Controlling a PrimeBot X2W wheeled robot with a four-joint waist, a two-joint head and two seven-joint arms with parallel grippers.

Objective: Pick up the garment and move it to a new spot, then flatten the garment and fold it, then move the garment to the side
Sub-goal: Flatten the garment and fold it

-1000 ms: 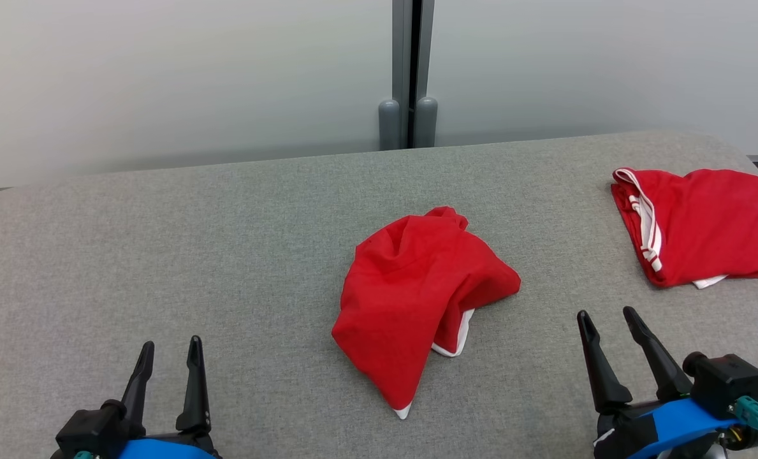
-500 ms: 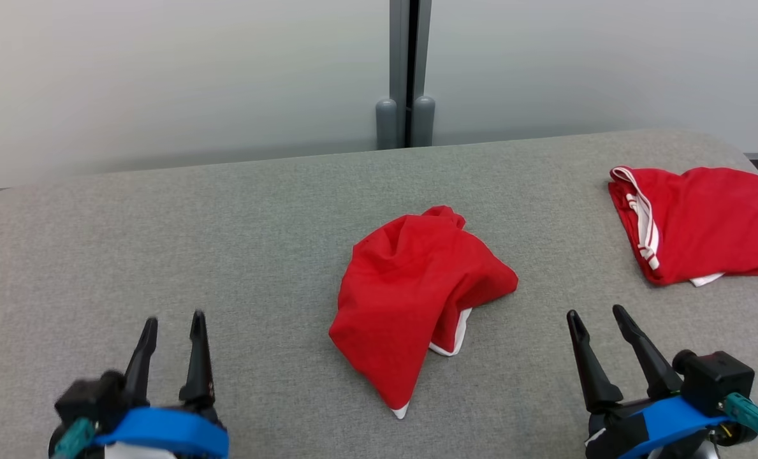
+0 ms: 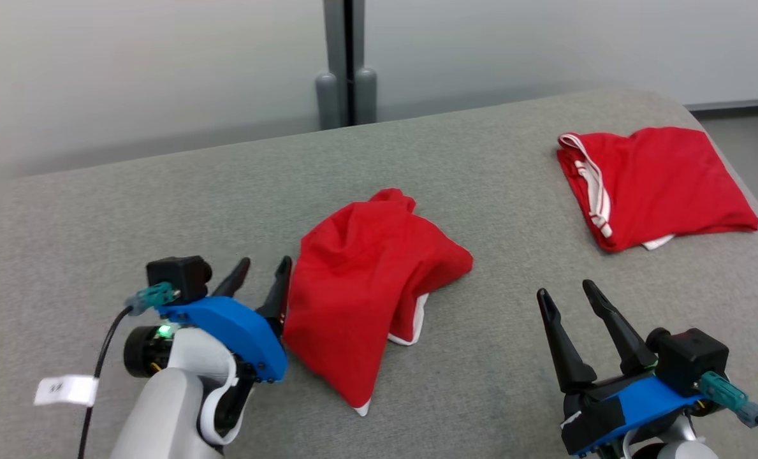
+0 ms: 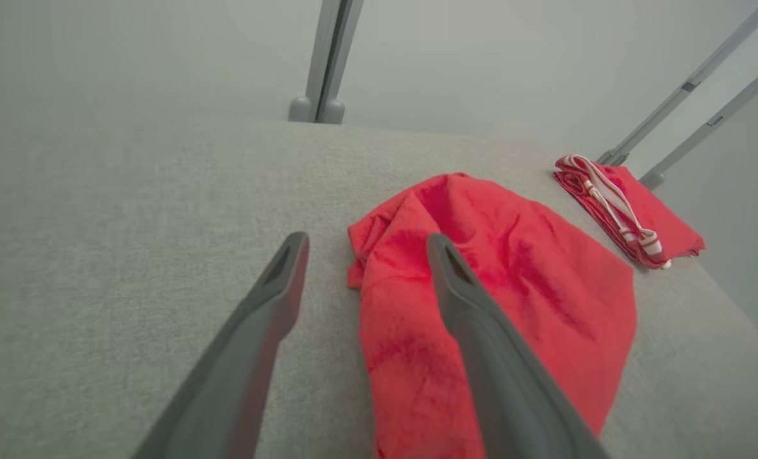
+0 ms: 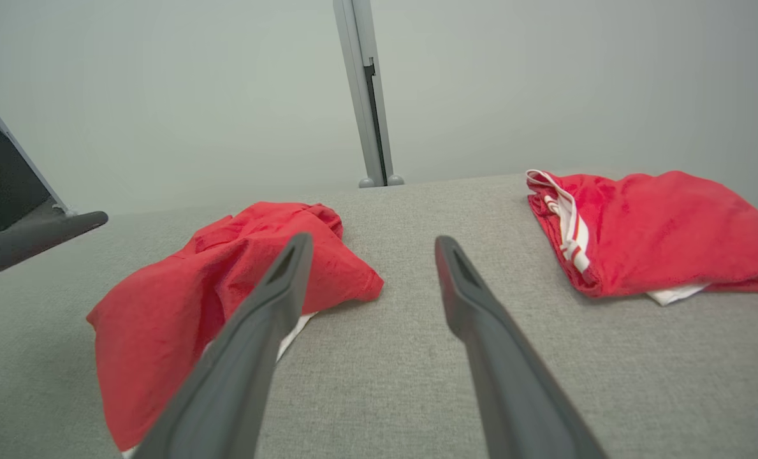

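Head view: I see the red garment [image 3: 359, 287] crumpled in a heap near the middle of the grey bench [image 3: 85, 229], white trim [image 3: 417, 325] showing along its near edge. My left hand [image 3: 265, 262] sits just beside the heap's left edge, fingers spread and gripping nothing, though I cannot tell whether a finger touches the cloth. My right hand [image 3: 565, 290] hangs off to the right, spread and empty too. A folded garment [image 3: 659, 185], also red with white stripes, lies at the far right corner, well apart.
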